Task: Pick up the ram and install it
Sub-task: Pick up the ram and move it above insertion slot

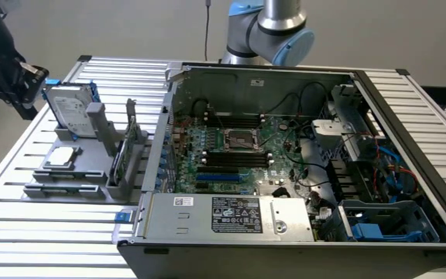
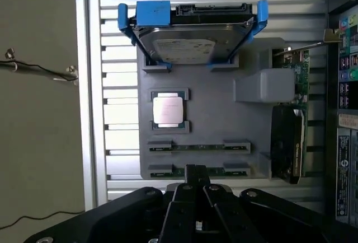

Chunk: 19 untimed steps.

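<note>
Gripper (image 2: 196, 171): fingers pressed together, nothing between them. It points straight down at the grey tray (image 2: 212, 114).
- Its tip sits over the middle of the ram (image 2: 215, 171), which lies on edge in the tray's outermost pair of clips. No contact: a gap above it.
- A second stick (image 2: 198, 147) lies parallel in the next pair of clips, just beside the first.
- Beyond that, a square silver chip (image 2: 168, 110) lies flat in its pocket.
- Farther on, a hard drive (image 2: 193, 47) with blue brackets stands upright.

The tray rests on the slatted metal table (image 2: 120, 136), beside the open computer case (image 1: 246, 81).

Arm (image 1: 273, 29): its grey and blue joint stands behind the case and rises out of the exterior view.
</note>
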### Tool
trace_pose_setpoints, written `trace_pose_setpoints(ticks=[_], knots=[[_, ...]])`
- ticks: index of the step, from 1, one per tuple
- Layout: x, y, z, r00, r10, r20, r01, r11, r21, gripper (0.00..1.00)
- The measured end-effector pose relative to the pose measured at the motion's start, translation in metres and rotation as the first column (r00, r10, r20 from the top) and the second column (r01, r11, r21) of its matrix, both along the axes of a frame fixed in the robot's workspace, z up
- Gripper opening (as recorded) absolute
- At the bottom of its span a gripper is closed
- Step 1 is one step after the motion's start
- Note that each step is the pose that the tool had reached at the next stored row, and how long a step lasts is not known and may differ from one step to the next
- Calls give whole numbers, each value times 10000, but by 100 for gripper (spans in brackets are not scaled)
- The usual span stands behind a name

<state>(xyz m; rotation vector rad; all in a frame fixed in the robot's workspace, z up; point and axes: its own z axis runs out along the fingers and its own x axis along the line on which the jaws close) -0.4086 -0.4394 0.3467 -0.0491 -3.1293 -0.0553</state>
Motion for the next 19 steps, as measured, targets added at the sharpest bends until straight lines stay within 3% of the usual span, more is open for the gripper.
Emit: trace_pose_setpoints(ticks=[2,5,10,14,19], knots=[[-1,0,-13,9996,281,-41,-281,9996,-3,11],[-1,0,-32,9965,830,-50,-830,9965,-2,11],[-1,0,-57,9850,1727,-53,-1727,9850,-2,11],[-1,0,-76,9697,2442,-53,-2443,9697,-1,11],[-1,0,-98,9439,3303,-52,-3303,9439,-1,11]])
